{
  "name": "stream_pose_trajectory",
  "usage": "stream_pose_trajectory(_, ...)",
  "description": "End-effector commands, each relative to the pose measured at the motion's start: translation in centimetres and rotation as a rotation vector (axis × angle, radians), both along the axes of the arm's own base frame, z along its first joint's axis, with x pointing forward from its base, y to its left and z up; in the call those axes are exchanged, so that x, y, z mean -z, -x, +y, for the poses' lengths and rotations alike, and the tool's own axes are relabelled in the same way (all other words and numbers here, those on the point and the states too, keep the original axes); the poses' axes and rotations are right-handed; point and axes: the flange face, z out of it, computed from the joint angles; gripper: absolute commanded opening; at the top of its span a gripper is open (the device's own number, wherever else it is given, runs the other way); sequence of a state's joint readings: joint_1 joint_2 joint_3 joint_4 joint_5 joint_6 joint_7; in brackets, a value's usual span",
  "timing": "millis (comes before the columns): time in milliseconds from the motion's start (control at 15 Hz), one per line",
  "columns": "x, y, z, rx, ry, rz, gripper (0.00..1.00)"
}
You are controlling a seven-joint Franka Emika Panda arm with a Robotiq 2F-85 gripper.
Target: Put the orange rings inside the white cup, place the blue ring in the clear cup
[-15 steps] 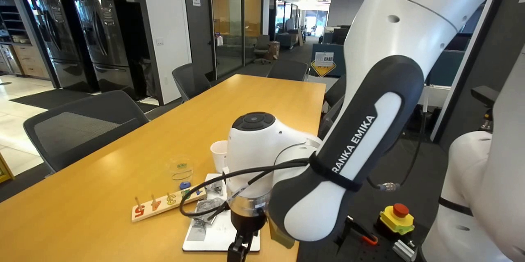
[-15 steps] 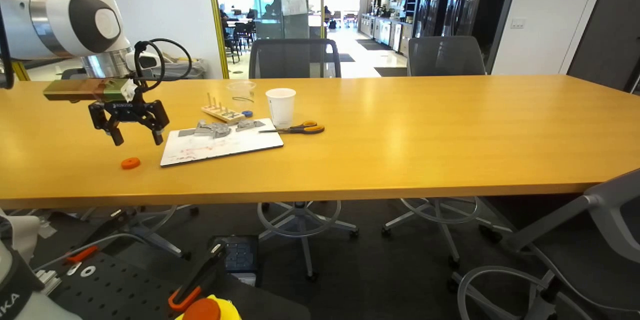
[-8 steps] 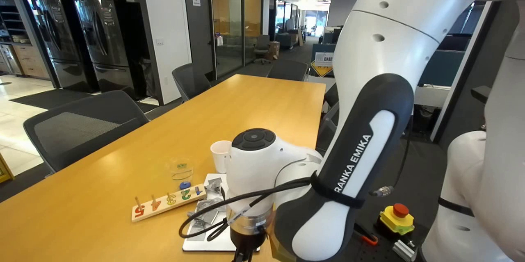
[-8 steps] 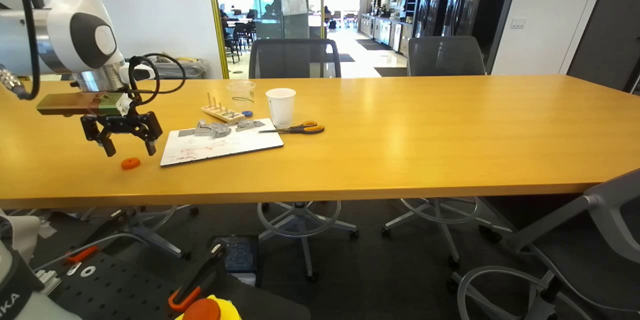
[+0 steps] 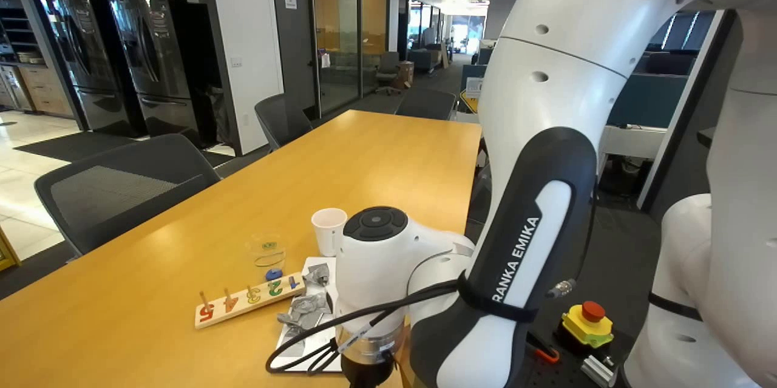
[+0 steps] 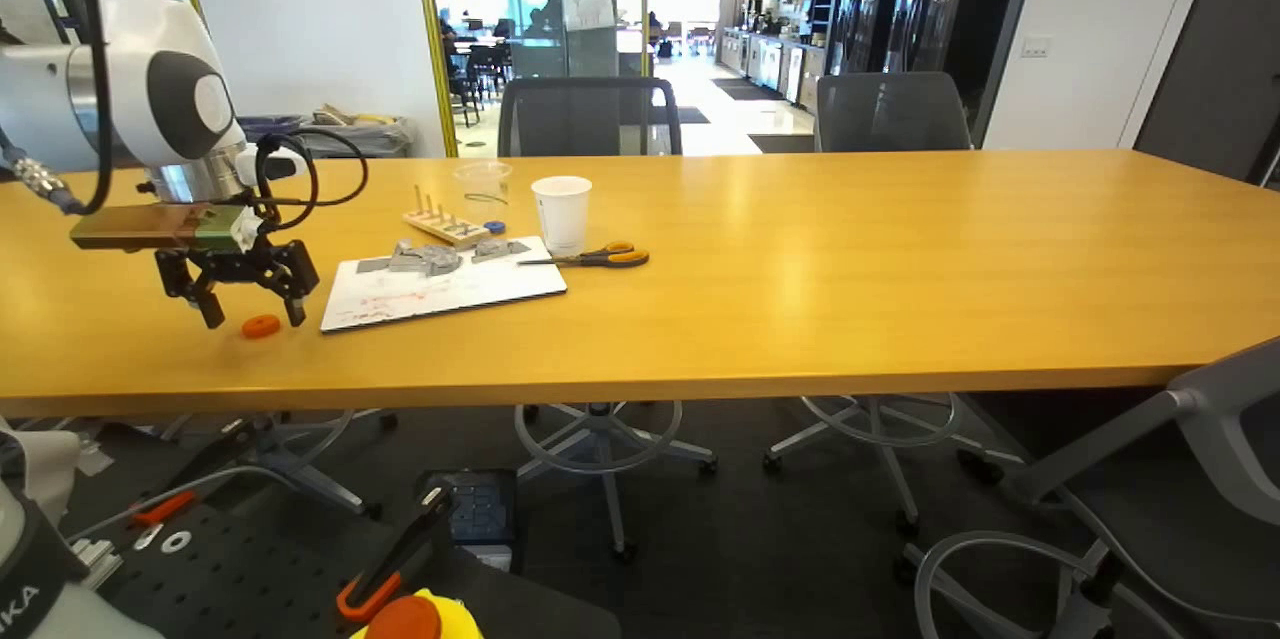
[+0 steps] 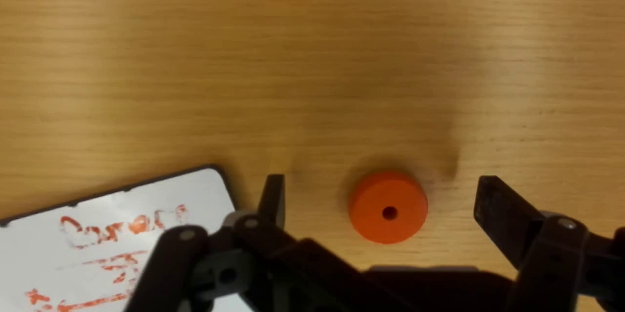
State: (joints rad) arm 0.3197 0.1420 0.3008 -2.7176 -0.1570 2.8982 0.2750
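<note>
One flat orange ring [image 6: 261,326] lies on the table near its front edge. It also shows in the wrist view [image 7: 378,199]. My gripper [image 6: 255,317] is open and low over this ring. In the wrist view the ring sits between the open fingers [image 7: 381,190], with a gap on both sides. Other orange rings are out of view. The white cup [image 6: 562,214] stands upright and also shows in an exterior view [image 5: 328,235]. The clear cup [image 6: 484,187] stands further back [image 5: 268,251]. The blue ring [image 5: 274,274] lies beside the clear cup's base [image 6: 495,227].
A wooden peg board with numbers [image 5: 249,300] lies beside the blue ring. A small whiteboard [image 6: 450,301] with crumpled grey pieces [image 6: 430,260] on it lies beside my gripper. Scissors [image 6: 615,256] lie at its corner by the white cup. The table's front edge [image 6: 600,389] is near.
My open gripper has moved down, and slightly sideways, to the orange ring. The cups, the blue ring and the orange ring have not moved.
</note>
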Motion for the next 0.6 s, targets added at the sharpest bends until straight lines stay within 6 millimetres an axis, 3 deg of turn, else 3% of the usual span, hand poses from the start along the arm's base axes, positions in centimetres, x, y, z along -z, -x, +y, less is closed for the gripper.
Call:
stream_pose_trajectory(0,0.46,-0.3,0.86,-0.003,-0.023,-0.014,1.0)
stream_pose_trajectory(533,1.21,-0.48,1.29,-0.001,-0.038,-0.007,1.0)
